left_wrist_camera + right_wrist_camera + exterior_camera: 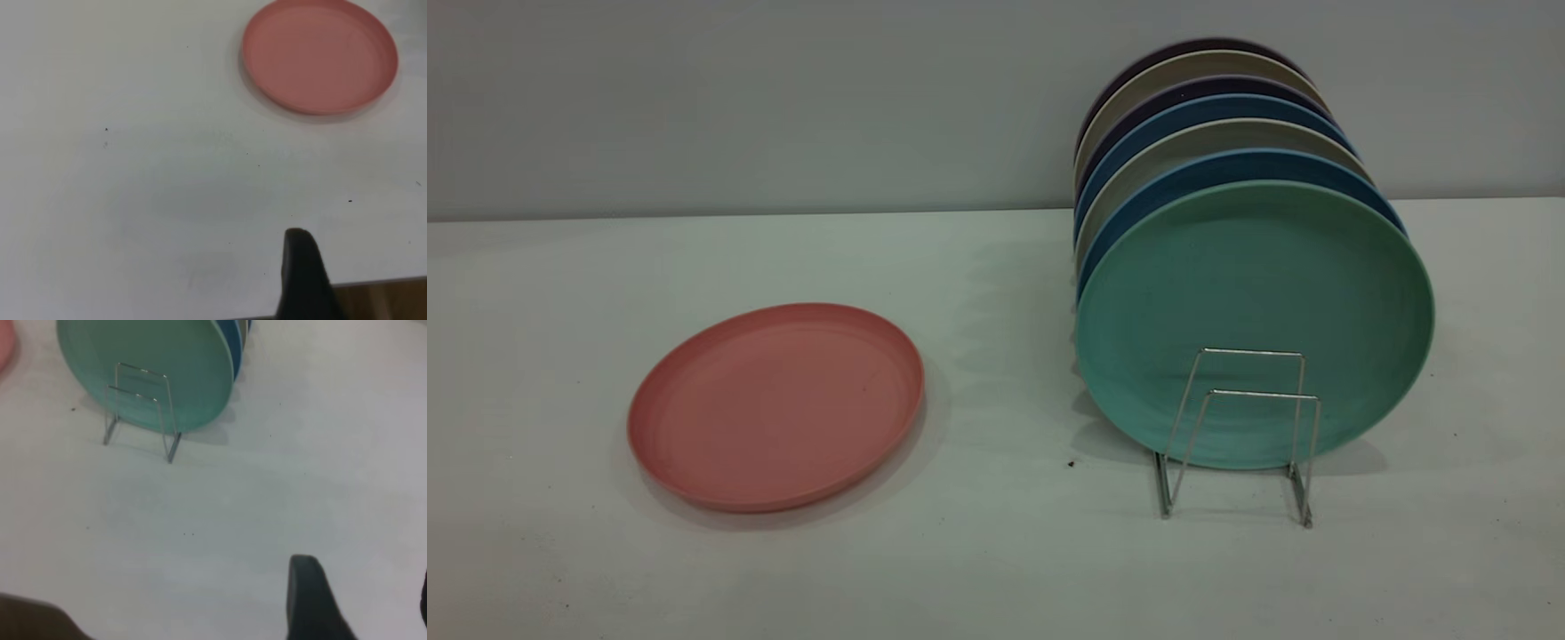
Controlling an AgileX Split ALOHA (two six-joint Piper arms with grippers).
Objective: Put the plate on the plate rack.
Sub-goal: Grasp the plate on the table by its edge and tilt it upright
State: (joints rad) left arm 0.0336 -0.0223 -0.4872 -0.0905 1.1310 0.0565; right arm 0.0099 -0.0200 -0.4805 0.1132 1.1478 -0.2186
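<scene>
The salmon-pink plate (775, 404) lies flat on the white table at the left, apart from everything else. It also shows in the left wrist view (319, 55), and as a sliver in the right wrist view (5, 343). The silver wire plate rack (1254, 353) stands at the right with several plates upright in it, and its two front loops are empty; it also shows in the right wrist view (141, 371). No arm shows in the exterior view. My left gripper (363, 273) hangs over the table's near edge, far from the pink plate, with one dark finger showing. My right gripper (363, 593) is open and empty, well short of the rack.
A teal-green plate (1254, 293) stands frontmost in the rack, with blue, beige and dark plates (1209, 116) behind it. The grey wall runs behind the table. The table's edge (373, 285) shows by the left gripper.
</scene>
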